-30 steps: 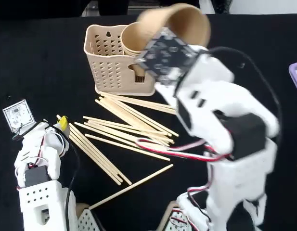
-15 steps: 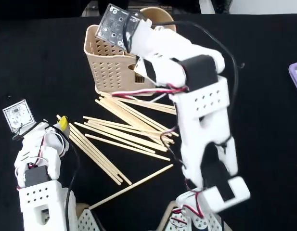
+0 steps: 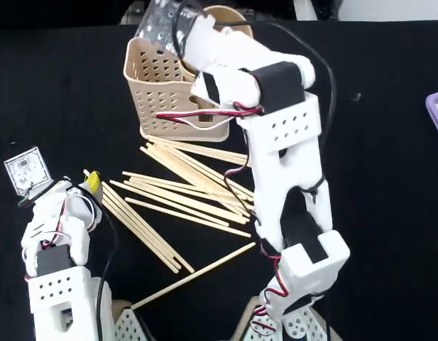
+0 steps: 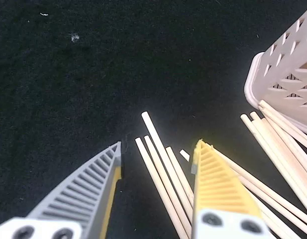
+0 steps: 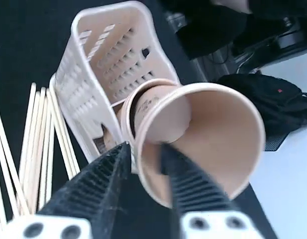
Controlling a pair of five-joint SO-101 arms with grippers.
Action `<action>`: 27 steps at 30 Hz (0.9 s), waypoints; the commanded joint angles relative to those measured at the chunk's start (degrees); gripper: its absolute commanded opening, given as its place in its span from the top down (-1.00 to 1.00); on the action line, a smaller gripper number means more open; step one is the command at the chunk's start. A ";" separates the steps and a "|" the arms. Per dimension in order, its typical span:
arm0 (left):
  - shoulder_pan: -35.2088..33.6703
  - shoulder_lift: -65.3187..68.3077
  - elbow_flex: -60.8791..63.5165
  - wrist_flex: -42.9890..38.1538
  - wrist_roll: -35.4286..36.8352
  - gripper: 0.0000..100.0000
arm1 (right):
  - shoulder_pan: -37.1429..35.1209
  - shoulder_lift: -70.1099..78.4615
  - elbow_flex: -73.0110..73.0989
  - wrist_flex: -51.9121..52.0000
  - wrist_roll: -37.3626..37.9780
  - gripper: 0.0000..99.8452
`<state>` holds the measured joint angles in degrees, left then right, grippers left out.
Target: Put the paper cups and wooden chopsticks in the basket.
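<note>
The right arm [image 3: 282,142] is stretching long and nearly straight from the near edge of the black surface [image 3: 62,92] to the beige slotted basket [image 3: 158,99] at the far side, its wrist bending down over the rim. Its pincer [image 5: 146,149] is opening around the wall of a paper cup [image 5: 208,134], one finger inside the mouth and one outside. That cup is lying tilted on its side, its long axis pointing base-first into the basket and its open mouth facing back out, and its base is sitting in the mouth of a stack of paper cups [image 5: 128,112] resting in the basket. The left arm [image 3: 55,234] is sitting folded at the near left corner, its pincer [image 4: 158,144] gaping wide just above several stick ends. The wooden chopsticks [image 3: 183,195] are lying flat between basket and arms, most slanting the same diagonal way and one lone stick [image 3: 194,275] crossing the other way. There are at least three cups, one basket and well over a dozen chopsticks, which are overlapping too much for an exact count.
</note>
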<state>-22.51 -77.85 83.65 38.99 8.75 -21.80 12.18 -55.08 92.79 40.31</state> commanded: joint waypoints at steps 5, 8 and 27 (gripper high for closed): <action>-0.31 -0.70 -0.22 -1.41 0.18 0.53 | 0.00 0.13 -6.81 -3.96 -5.89 0.56; -0.31 -0.70 -0.22 -1.41 0.18 0.53 | -0.18 0.22 -6.64 -4.84 -5.80 0.60; -0.31 -0.70 0.04 -1.93 0.18 0.53 | -1.93 -1.71 -5.67 7.82 -5.89 0.61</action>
<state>-22.51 -77.85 83.82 38.73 8.75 -22.86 13.58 -60.26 98.68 34.95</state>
